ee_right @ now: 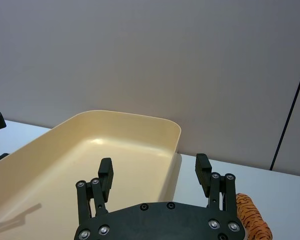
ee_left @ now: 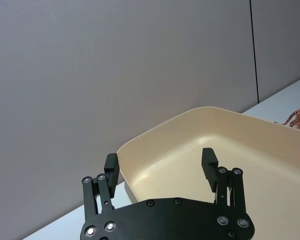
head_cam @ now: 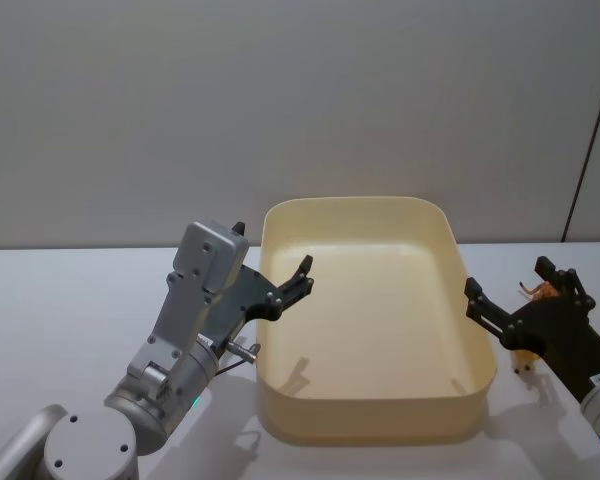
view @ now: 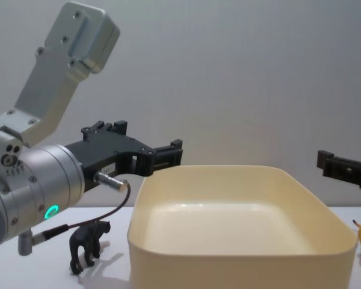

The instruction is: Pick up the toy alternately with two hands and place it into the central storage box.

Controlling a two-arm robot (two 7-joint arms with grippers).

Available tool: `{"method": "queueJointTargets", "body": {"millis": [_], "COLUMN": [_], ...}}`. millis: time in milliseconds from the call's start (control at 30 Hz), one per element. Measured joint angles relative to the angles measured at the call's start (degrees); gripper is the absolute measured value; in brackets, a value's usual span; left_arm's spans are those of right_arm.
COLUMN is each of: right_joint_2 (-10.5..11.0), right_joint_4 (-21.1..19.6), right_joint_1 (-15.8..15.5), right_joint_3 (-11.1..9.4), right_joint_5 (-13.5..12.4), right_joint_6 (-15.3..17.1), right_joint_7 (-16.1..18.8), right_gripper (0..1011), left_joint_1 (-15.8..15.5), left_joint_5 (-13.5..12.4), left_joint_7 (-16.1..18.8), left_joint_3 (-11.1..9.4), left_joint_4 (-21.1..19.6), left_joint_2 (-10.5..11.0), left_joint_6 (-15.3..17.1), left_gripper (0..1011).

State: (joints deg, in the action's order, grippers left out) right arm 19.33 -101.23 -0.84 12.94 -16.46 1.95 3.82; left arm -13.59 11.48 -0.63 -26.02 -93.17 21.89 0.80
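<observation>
While my left gripper (head_cam: 302, 278) hangs spread and empty beside the central storage box (head_cam: 380, 420), my right gripper (head_cam: 508, 277), likewise wide and empty, hovers close over the striped toy (ee_right: 249, 218).

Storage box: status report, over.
Left hand open at left rim of box; right hand open over striped toy. Box holds no toy. Nothing blocking.

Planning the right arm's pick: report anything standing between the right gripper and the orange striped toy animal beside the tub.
Nothing visible does. The open black right gripper hangs above the orange striped toy animal, only air between them; the cream-yellow plastic tub stands beside it.
</observation>
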Motion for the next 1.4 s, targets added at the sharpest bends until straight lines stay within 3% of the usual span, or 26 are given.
{"method": "queueJointTargets", "body": {"millis": [333, 733, 1000, 1400], "right_joint_2": [0.2, 2.9, 5.5, 9.4], "right_joint_4": [0.2, 0.3, -1.3, -3.7], "right_joint_1": [0.0, -1.5, -4.6, -11.2], "right_joint_3": [-0.2, -2.3, -4.4, -7.8], "right_joint_5": [-0.1, -2.0, -3.8, -5.3], "right_joint_6": [-0.1, -0.5, -0.5, -0.2], "right_joint_7": [0.5, 1.1, -0.5, -5.8], "right_gripper": [1001, 1001, 1001, 1001], "left_joint_1": [0.0, 0.0, 0.0, 0.0], "left_joint_5": [0.0, 0.0, 0.0, 0.0], "left_joint_7": [0.0, 0.0, 0.0, 0.0], "left_joint_3": [0.0, 0.0, 0.0, 0.0], "left_joint_4": [0.0, 0.0, 0.0, 0.0], "left_joint_2": [0.0, 0.0, 0.0, 0.0], "left_joint_6": [0.0, 0.0, 0.0, 0.0], "left_gripper": [1002, 1001, 1001, 1001]}}
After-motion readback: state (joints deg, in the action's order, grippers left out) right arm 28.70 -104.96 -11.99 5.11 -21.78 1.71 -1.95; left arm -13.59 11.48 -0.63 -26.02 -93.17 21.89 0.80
